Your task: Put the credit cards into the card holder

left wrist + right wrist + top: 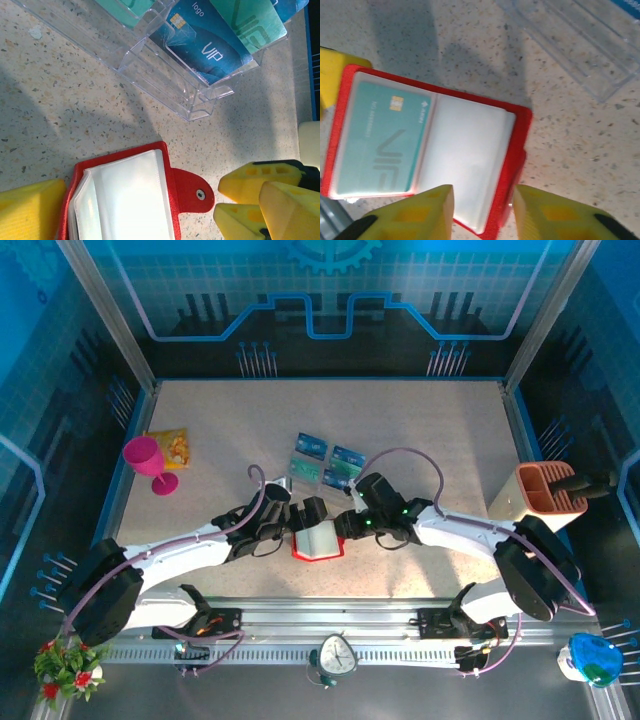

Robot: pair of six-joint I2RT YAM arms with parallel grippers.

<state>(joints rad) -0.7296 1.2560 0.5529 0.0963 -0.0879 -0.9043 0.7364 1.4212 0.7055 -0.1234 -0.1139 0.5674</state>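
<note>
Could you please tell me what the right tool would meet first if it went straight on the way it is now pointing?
Most likely the open red card holder: its edge and empty clear pocket lie straight ahead of the right tool, between its fingertips. How far above it the tool is remains unclear.

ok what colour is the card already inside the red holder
The card is teal-green with paler VIP lettering; the right wrist view shows it best.

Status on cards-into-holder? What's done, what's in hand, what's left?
Done: one teal card sits in a sleeve of the open red card holder. In hand: nothing. The right gripper is open over the holder's edge, and the left gripper is open close by. Left: the blue card and other teal cards in the clear stand.
</note>
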